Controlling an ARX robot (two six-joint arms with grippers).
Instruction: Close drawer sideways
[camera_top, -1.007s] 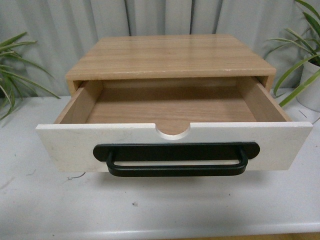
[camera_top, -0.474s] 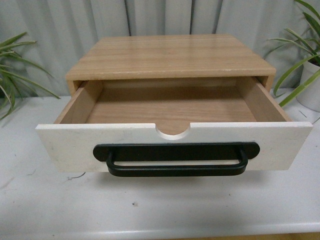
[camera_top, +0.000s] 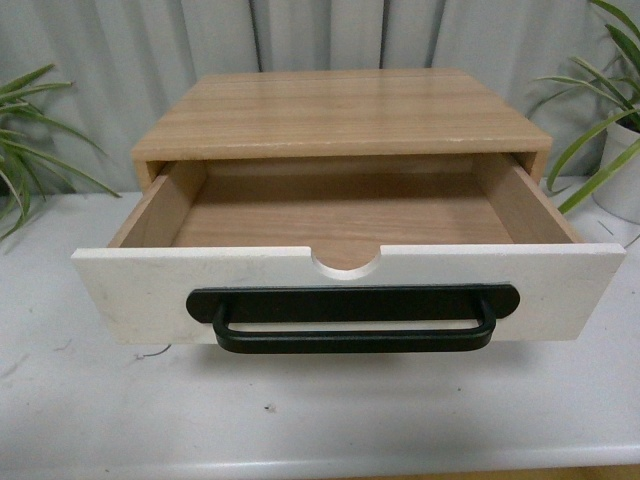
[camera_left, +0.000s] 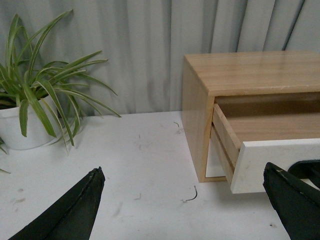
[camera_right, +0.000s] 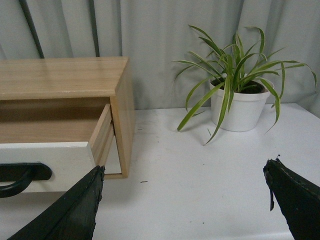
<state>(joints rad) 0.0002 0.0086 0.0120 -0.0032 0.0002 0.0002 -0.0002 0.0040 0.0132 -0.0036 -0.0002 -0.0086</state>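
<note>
The drawer (camera_top: 130, 295) is pulled far out of a light wood cabinet (camera_top: 340, 110) and stands open and empty. It has a white front, a long black bar handle (camera_top: 352, 318), a semicircular notch in its top edge and light wood sides. Neither arm shows in the front view. In the left wrist view my left gripper (camera_left: 184, 187) is open over the table, off the drawer's (camera_left: 280, 162) left corner. In the right wrist view my right gripper (camera_right: 184, 182) is open over the table, off the drawer's (camera_right: 50, 160) right end.
The cabinet stands on a white table (camera_top: 330, 420). A potted plant in a white pot (camera_left: 25, 127) stands at the table's left. Another in a white pot (camera_right: 240, 107) stands at its right. A grey curtain (camera_top: 330, 35) hangs behind.
</note>
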